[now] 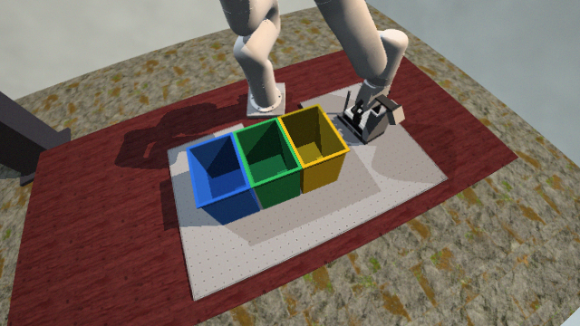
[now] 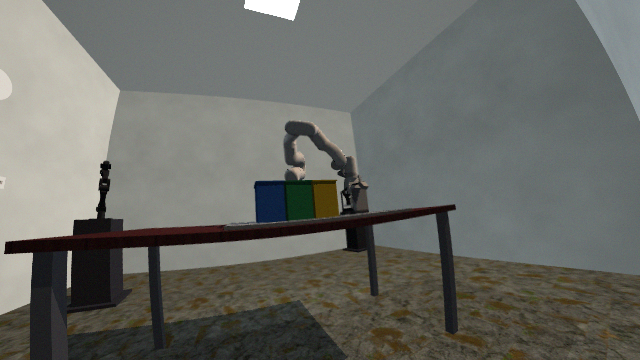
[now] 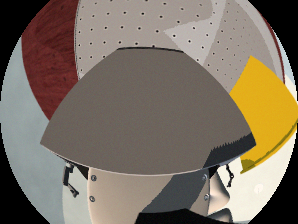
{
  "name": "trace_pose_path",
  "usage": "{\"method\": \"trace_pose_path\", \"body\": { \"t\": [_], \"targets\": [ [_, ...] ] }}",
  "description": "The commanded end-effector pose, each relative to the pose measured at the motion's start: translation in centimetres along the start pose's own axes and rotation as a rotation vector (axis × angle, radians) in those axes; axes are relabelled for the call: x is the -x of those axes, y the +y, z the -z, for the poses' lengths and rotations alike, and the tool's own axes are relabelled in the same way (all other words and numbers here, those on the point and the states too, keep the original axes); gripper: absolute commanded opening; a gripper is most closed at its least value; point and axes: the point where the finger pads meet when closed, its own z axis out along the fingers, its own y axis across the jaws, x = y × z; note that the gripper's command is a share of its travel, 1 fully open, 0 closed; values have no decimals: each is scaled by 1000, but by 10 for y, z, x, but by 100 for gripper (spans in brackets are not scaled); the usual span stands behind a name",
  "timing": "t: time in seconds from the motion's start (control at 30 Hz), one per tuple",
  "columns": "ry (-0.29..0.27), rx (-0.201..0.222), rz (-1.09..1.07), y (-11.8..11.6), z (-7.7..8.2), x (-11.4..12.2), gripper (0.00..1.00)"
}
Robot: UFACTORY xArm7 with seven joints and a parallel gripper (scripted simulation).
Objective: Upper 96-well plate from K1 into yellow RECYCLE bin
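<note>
My gripper (image 1: 368, 110) is at the stack rack K1 (image 1: 352, 122), just right of the yellow bin (image 1: 314, 136). It is shut on the upper 96-well plate (image 1: 380, 122), a grey slab. In the wrist view the rack's plain grey wall fills the middle, and a corner of the yellow bin (image 3: 262, 119) shows at the right. The lower plate is hidden under the held plate and my hand. From the side view the gripper (image 2: 350, 192) and plate (image 2: 360, 197) sit beside the yellow bin (image 2: 325, 198). The bin signs face away from these views.
A green bin (image 1: 267, 156) and a blue bin (image 1: 219, 174) stand in a row touching the yellow one, all upright on a grey perforated board (image 1: 308, 217). The arm's base (image 1: 266, 105) is behind the bins. A dark stand (image 1: 23, 136) is at the far left.
</note>
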Motion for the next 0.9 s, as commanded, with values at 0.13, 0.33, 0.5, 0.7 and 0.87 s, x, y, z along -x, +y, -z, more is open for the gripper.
{"method": "trace_pose_path", "body": {
  "t": [0.13, 0.33, 0.5, 0.7, 0.87],
  "targets": [
    [3, -3, 0, -1, 6, -1, 0],
    [3, -3, 0, -1, 6, -1, 0],
    [3, -3, 0, -1, 11, -1, 0],
    [3, -3, 0, -1, 21, -1, 0],
    [3, -3, 0, -1, 28, -1, 0]
  ]
}}
